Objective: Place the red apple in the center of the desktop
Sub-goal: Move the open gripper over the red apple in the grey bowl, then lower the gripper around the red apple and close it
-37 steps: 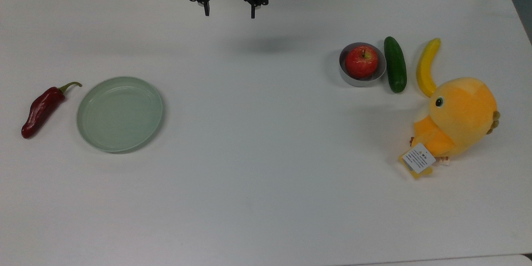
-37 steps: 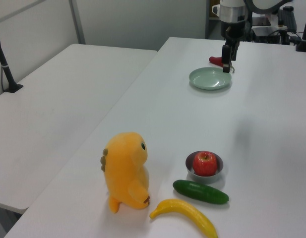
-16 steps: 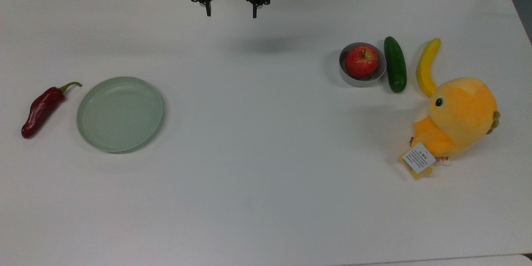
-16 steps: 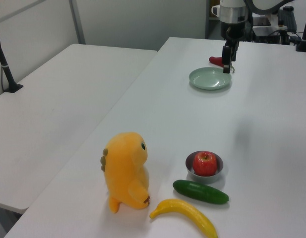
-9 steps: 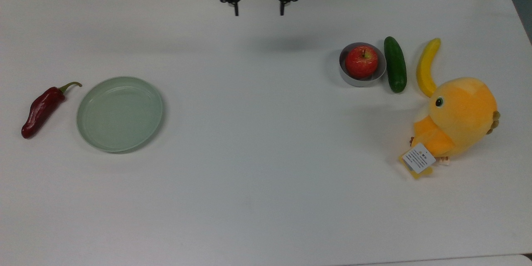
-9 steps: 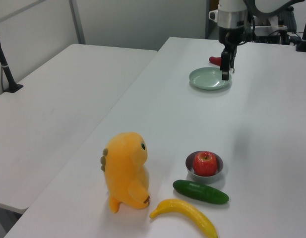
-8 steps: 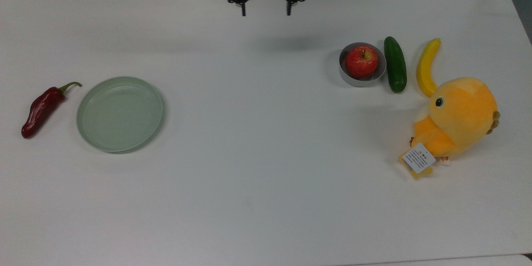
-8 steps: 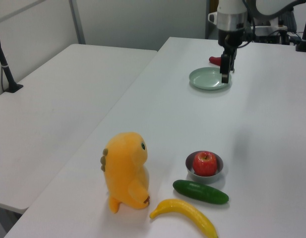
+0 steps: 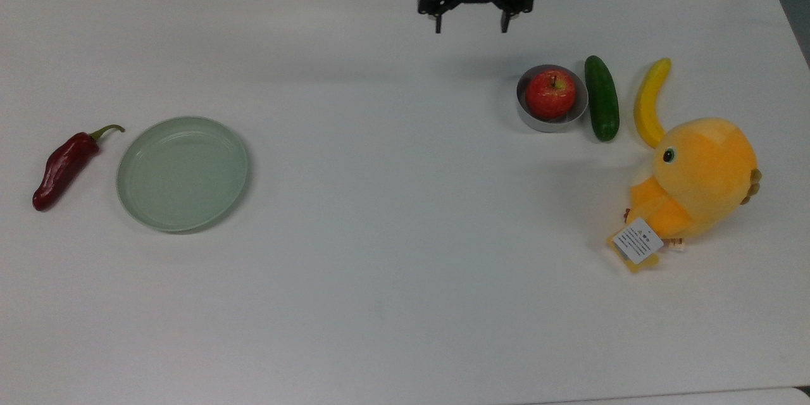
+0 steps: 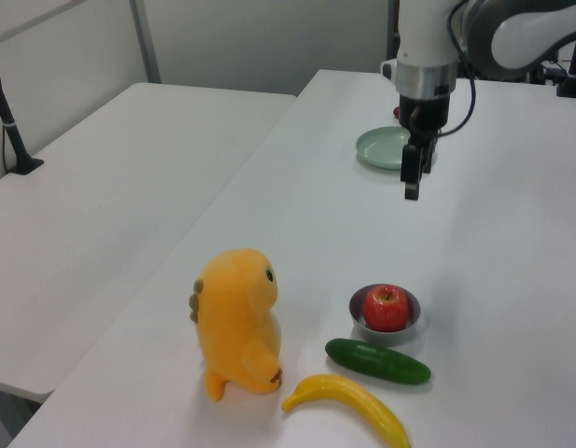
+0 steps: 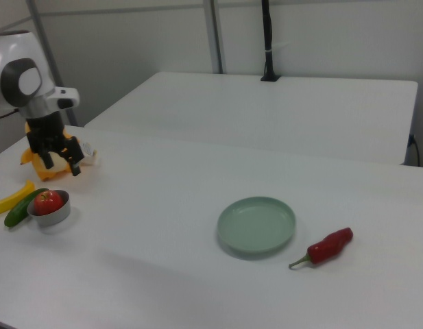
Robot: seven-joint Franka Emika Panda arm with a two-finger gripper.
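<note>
One round glossy red apple sits in a small grey metal bowl on the white tabletop, at the top view's right.
Above the far edge of the tabletop hangs the black two-finger gripper with its fingers spread wide and nothing between them; it is up and to the top view's left of the apple, not touching it. Just beside the bowl, on the top view's right, lie a dark green cucumber, a yellow banana and an orange plush bird. Well apart, at the top view's left, are a round pale-green plate and a dark-red chili pepper.
</note>
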